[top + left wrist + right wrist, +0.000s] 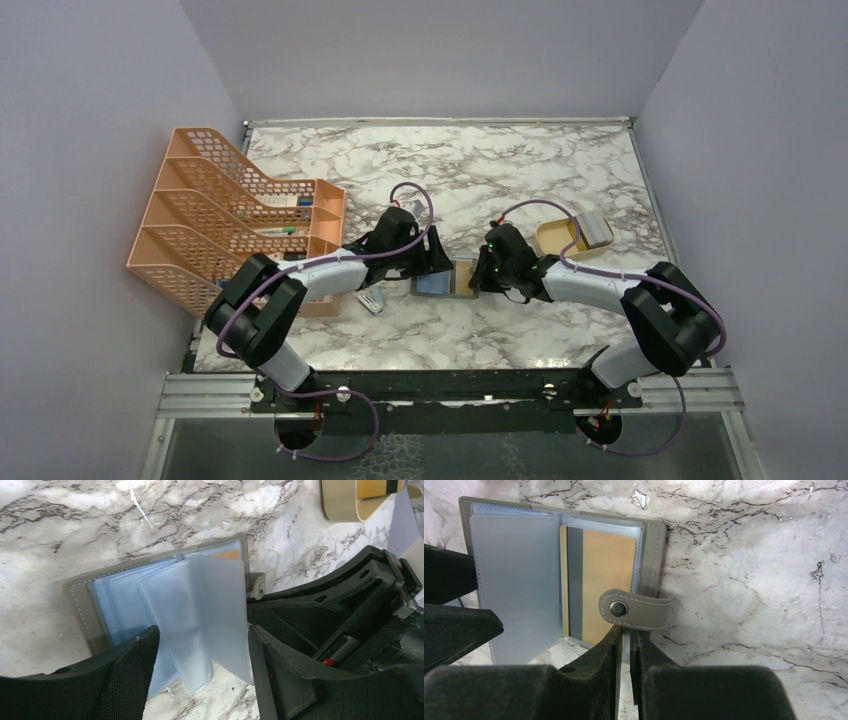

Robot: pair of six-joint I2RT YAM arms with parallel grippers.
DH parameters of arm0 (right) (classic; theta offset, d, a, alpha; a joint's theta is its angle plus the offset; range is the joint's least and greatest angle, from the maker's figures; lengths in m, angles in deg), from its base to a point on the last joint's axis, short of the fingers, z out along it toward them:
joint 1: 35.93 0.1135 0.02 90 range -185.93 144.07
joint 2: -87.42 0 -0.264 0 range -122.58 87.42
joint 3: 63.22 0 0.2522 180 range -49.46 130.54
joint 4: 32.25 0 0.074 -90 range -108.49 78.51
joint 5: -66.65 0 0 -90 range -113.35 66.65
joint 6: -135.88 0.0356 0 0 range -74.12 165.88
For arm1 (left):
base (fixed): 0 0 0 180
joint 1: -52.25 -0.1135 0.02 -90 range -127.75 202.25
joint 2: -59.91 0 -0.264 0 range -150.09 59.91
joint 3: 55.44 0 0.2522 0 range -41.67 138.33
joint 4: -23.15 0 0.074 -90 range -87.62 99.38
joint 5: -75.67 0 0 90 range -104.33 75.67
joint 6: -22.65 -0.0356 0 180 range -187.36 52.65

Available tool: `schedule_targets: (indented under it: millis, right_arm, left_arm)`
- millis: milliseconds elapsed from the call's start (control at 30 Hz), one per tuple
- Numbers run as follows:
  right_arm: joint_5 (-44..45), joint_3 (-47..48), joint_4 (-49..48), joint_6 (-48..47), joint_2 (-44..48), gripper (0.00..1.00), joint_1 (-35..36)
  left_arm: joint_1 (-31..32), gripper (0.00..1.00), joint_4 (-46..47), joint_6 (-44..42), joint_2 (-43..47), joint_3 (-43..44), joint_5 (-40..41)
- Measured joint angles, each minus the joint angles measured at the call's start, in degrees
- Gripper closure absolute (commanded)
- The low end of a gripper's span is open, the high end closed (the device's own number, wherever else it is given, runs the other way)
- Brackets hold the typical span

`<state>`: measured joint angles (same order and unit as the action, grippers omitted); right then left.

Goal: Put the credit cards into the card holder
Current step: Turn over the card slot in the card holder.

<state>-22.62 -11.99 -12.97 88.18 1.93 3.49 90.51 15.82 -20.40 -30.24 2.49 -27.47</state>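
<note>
**Card holder** [445,283]: lies open and flat on the marble table [520,170], near its middle, between the two grippers. It is grey outside and light blue inside. The snap tab [636,610] is folded in over the right-hand page.

**Clear sleeves** [200,625]: several plastic leaves stand up from the spine. The left wrist view shows them in the gap between the left fingers.

**Credit card, in holder** [604,580]: tan-gold with a dark stripe along one side. It sits inside the right-hand pocket, partly under the snap tab.

**Credit card, in tray** [374,487]: tan-gold with a dark stripe, only a corner visible. It lies in the shallow tan tray [552,238], to the right of the holder and apart from it.

**Grey object** [594,229]: rests on the tray's far right end. Its kind cannot be told.

**Left gripper** [202,670]: fingers spread wide, low over the holder's left page with the raised sleeves between them. It grips nothing.

**Right gripper** [626,645]: fingers drawn almost together at the near edge of the right-hand page. A thin bluish edge of the holder shows through the gap between them, just below the snap tab.

**Orange mesh file rack** [215,215]: stands at the table's left edge, with small items in its lower compartments.

**Small striped object** [371,301]: lies on the table beside the left arm, near the rack's corner.
</note>
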Motion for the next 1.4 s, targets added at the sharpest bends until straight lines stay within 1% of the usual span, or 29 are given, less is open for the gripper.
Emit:
schedule_targets:
  millis: [133, 267, 300, 400, 467, 667, 833, 900, 1100, 1233, 1300, 1400]
  right_arm:
    - [0.0, 0.0, 0.0, 0.0, 0.0, 0.88, 0.0]
    - [0.0, 0.0, 0.1, -0.1, 0.0, 0.82, 0.0]
    - [-0.1, 0.0, 0.1, -0.2, 0.1, 0.80, 0.0]
    - [-0.1, 0.1, 0.9, -0.4, 0.6, 0.77, 0.0]
    - [-0.1, 0.1, 1.7, -0.6, 1.2, 0.75, 0.0]
    - [0.2, 1.1, 5.7, -0.7, 4.3, 0.66, 0.0]
    - [1.7, 3.0, 8.8, -1.0, 7.8, 0.64, 0.0]
    - [2.9, 4.3, 10.0, -1.2, 8.6, 0.64, 0.0]
    - [7.5, 8.8, 12.2, -3.7, 8.7, 0.64, 0.0]
    - [10.4, 10.6, 13.4, -6.1, 8.6, 0.62, 0.0]
    - [12.4, 12.7, 14.9, -7.3, 8.2, 0.63, 0.0]
    - [16.6, 17.4, 16.9, -9.8, 6.4, 0.62, 0.0]
  left_arm:
    - [0.0, 0.33, 1.7, 1.2, -0.2, -0.3, -2.0]
    - [0.0, 0.35, 2.9, 1.8, -0.2, -0.3, -3.2]
    - [0.0, 0.37, 3.0, 2.0, -0.2, -0.3, -3.3]
    - [0.0, 0.48, 3.1, 2.3, -0.2, -0.3, -3.4]
    - [0.0, 0.53, 3.2, 2.2, -0.2, -0.3, -3.5]
    - [0.0, 0.57, 1.9, 1.4, -0.2, -0.3, -3.2]
    - [0.0, 0.63, -1.4, -0.3, 0.7, -0.3, 0.2]
    - [0.0, 0.64, -3.3, -0.9, 2.1, -0.3, 1.7]
    - [0.0, 0.61, -7.5, -4.0, 4.9, 0.7, 6.5]
    - [0.0, 0.50, -11.7, -6.8, 5.9, 3.8, 7.0]
    - [0.0, 0.46, -13.0, -8.2, 6.8, 6.3, 6.9]
    - [-0.1, 0.41, -13.1, -9.2, 9.3, 7.8, 5.0]
